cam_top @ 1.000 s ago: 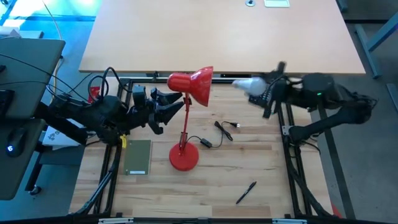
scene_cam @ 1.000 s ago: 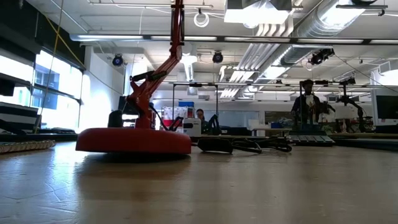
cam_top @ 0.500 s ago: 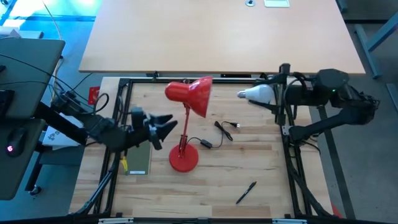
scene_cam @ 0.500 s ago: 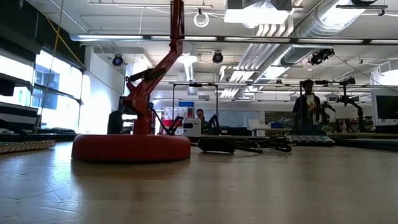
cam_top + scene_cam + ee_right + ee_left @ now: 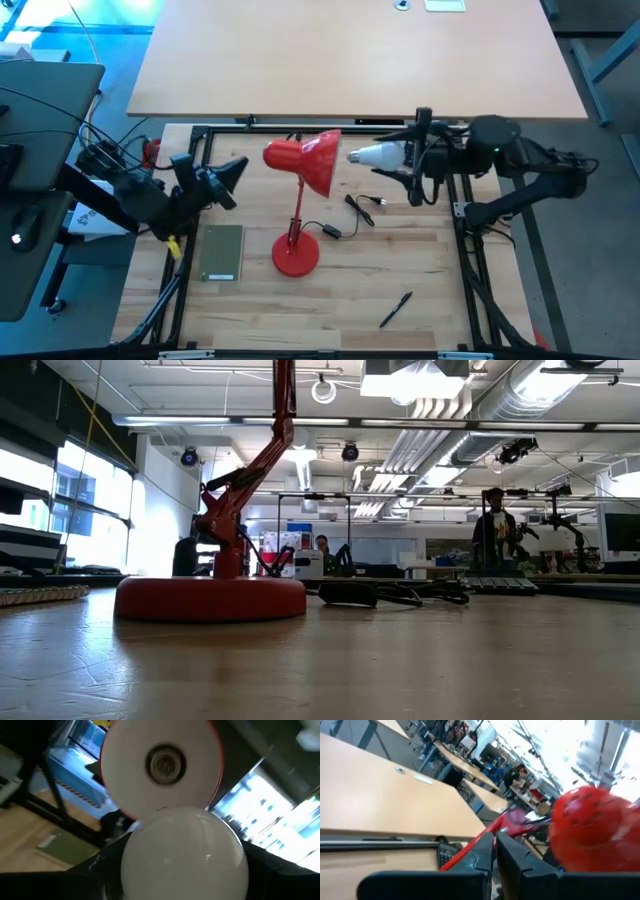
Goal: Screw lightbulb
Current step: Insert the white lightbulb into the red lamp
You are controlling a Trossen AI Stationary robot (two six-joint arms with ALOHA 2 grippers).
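The red desk lamp stands on its round base (image 5: pixel 296 252), (image 5: pixel 210 598), and its shade (image 5: pixel 305 160) opens toward the table's right. My right gripper (image 5: pixel 408 160) is level and shut on the white lightbulb (image 5: pixel 373 155), (image 5: pixel 182 855), a short way right of the shade's mouth. In the right wrist view the shade's white inside and its socket (image 5: pixel 165 764) show just beyond the bulb. My left gripper (image 5: pixel 226 173), (image 5: pixel 495 857) is shut on nothing, left of the lamp and apart from it. Past its fingers I see the shade's back (image 5: pixel 592 832). My right gripper holds the lightbulb by its end toward the table's right (image 5: pixel 397 156), pinched between the two fingers. The fingers come level from the table's right, along the bulb. The bulb lies level and clear of the table, its free end (image 5: pixel 352 156) toward the shade. The bulb hides the contact in the wrist view.
A green pad (image 5: pixel 222 250) lies left of the lamp base. The lamp's black cord and plug (image 5: pixel 352 214), (image 5: pixel 390 595) lie to its right, and a black pen (image 5: pixel 395 308) lies near the front. A pale table (image 5: pixel 350 50) stands beyond. People stand far back (image 5: pixel 492 530).
My left gripper has drawn back from the lamp toward the table's left and has shut. The lamp's shade and base have shifted a little. My right gripper has first drawn back toward the table's right, then carried the bulb left toward the shade's mouth.
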